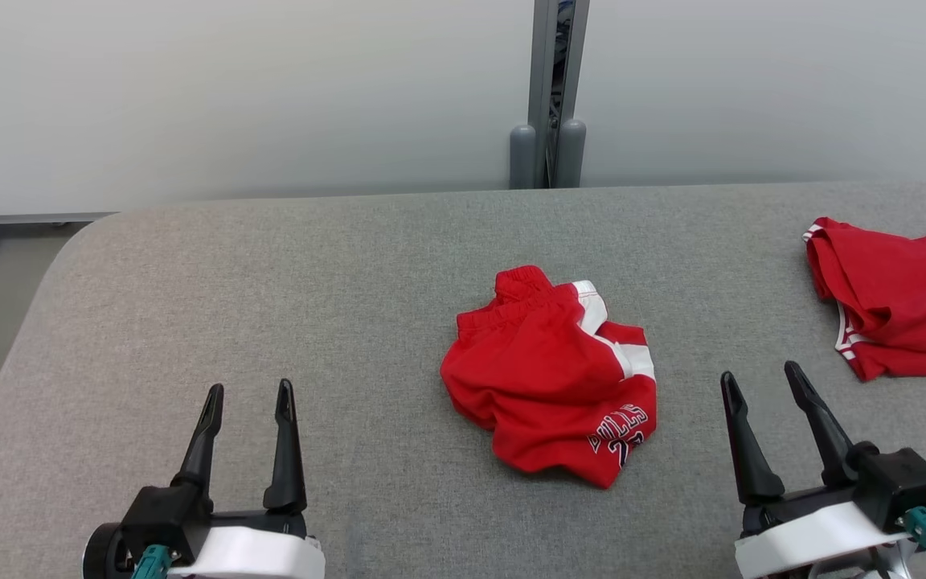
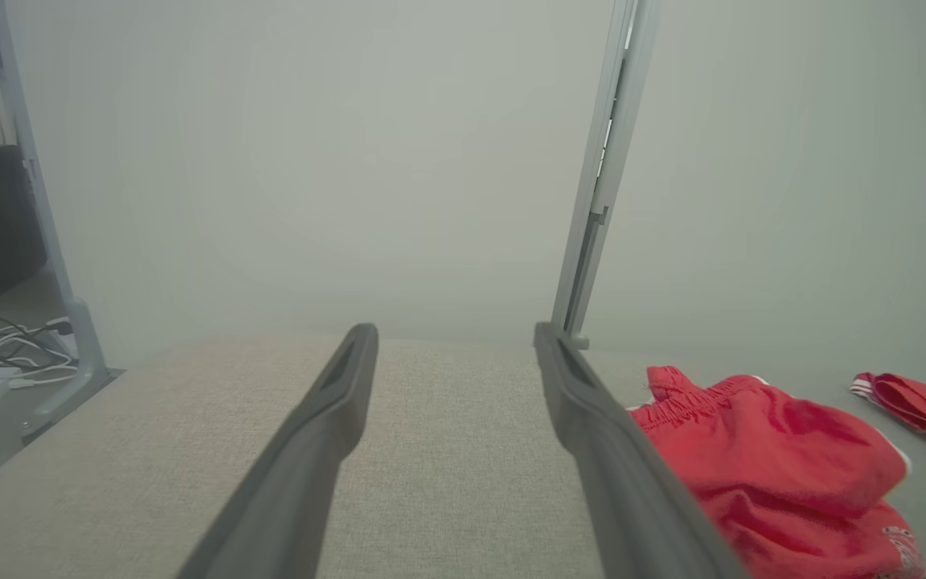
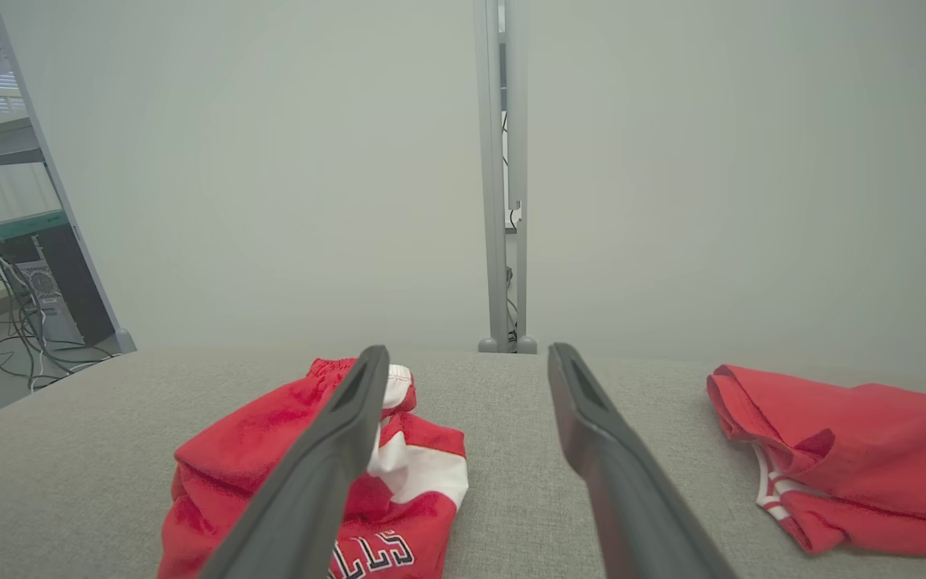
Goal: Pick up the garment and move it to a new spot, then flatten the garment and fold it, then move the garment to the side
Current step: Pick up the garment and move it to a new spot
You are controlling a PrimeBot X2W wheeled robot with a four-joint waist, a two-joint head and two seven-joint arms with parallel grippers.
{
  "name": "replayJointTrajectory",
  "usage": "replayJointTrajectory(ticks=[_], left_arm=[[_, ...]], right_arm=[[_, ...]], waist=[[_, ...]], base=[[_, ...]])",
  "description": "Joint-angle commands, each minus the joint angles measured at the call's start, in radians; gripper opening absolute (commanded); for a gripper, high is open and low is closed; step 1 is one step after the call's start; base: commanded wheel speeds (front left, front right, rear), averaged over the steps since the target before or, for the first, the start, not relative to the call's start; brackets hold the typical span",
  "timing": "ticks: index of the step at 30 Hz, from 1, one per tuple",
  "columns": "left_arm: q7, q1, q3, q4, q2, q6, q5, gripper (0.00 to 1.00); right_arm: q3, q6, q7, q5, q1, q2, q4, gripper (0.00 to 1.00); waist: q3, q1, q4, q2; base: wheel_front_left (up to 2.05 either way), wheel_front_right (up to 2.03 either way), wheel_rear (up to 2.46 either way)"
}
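- Looking down, we see red shorts lying in a crumpled heap near the middle of the grey table.
- Our left gripper sits low on the left, well apart from the shorts. Its two fingers are spread wide and hold nothing.
- Our right gripper sits low on the right, near the shorts but not touching them. Its fingers are spread wide too, with nothing between them.
- A second red cloth lies far off at the right edge of the table. It is apart from the shorts, and we think it is not the one to grab now.
- We think the job has not started, because the shorts are bunched up and nothing is lifted.
- The shorts look soft, thin and light. We think they will bend and droop when we lift them, and they will not break.
- The cloth looks smooth, so it may slip if we pinch only a little bit of it.
- The stretchy waist is at the far side of the heap, and it looks thicker. We think that is a good place to grab.
- A white stripe and the letters are on the side close to our right gripper, so that gripper has the shorter trip.
- We should pinch a raised fold and not push down into the table.
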Motion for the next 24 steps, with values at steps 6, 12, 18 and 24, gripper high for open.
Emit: replayJointTrajectory(ticks=[6,12,18,24], left_arm=[[-0.001,0.072,0.038,-0.039,0.003,-0.004,0.014,1.00],[-0.001,0.097,0.049,-0.044,0.004,0.004,0.037,1.00],[-0.001,0.105,0.045,-0.036,0.003,0.011,0.042,1.00],[-0.001,0.101,0.037,-0.032,0.003,0.013,0.041,1.00]], right_arm=[[0.005,0.000,0.000,-0.010,0.053,-0.005,0.006,1.00],[0.000,0.000,0.000,-0.011,0.064,-0.005,0.007,1.00],[0.007,0.000,0.000,-0.012,0.069,-0.005,0.002,1.00],[0.005,0.000,0.000,-0.018,0.069,-0.005,-0.003,1.00]], waist=[[-0.028,0.0000,-0.003,0.0000],[-0.033,0.0000,-0.010,0.0000],[-0.033,0.0000,-0.009,0.0000],[-0.029,0.0000,-0.008,0.0000]], base=[[0.00,0.00,0.00],[0.00,0.00,0.00],[0.00,0.00,0.00],[0.00,0.00,0.00]])
